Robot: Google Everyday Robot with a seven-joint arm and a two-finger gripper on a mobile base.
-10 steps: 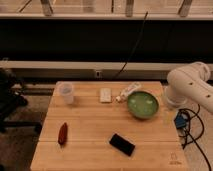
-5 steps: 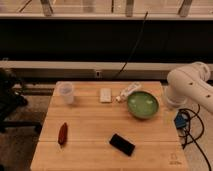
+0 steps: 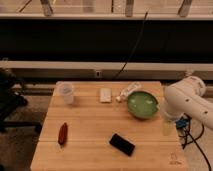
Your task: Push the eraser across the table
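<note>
The eraser (image 3: 122,144), a flat black block, lies on the light wooden plank table (image 3: 90,125) near the front edge, a little right of the middle. My white arm (image 3: 187,102) stands at the table's right side. My gripper (image 3: 167,126) hangs below the arm over the table's right edge, to the right of the eraser and beyond it, apart from it and just right of the green bowl.
A green bowl (image 3: 142,104) sits at the back right, with a white tube (image 3: 129,91) behind it. A small white rectangular object (image 3: 105,94) and a clear cup (image 3: 66,93) stand at the back. A slim red-brown object (image 3: 62,133) lies front left. Cables (image 3: 192,132) hang at the right.
</note>
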